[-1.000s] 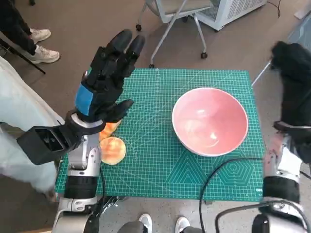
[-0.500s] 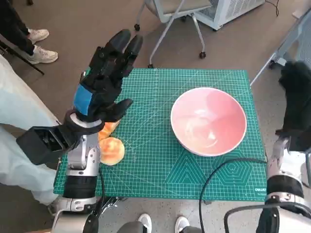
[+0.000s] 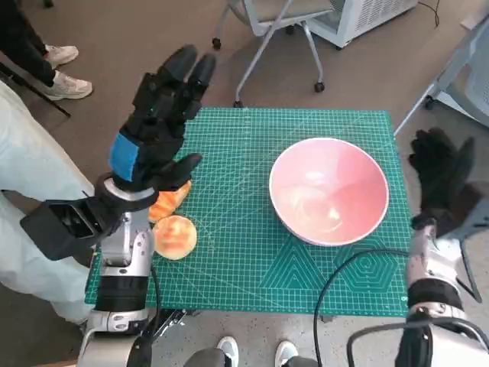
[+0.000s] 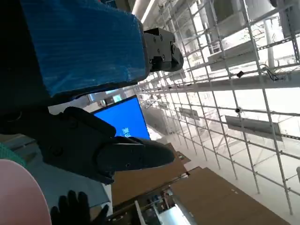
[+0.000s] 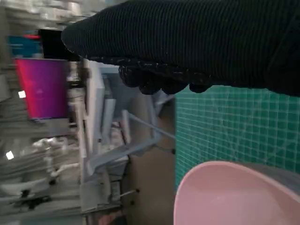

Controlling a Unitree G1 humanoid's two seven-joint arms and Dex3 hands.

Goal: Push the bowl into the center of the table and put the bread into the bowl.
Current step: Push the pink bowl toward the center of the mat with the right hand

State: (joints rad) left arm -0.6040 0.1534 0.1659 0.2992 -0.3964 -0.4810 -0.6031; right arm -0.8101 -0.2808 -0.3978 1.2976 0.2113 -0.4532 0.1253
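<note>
Small table (image 3: 229, 287), top covered by a green gridded cutting mat (image 3: 244, 229). On mat: pink bowl (image 3: 329, 190), right of centre. Two bread rolls (image 3: 173, 236) near the left edge.

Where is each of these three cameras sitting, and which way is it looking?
Head view: on the robot's head, looking steeply down at the mat, bowl, bread; shows both forearms, left hand, right hand.
Left wrist view: behind the left hand, tipped up toward ceiling trusses; its blue-taped back fills the frame's upper left.
Right wrist view: behind the right hand, facing mat and bowl; the glove spans the top.
Shared: the pink bowl shows in all three views.
</note>
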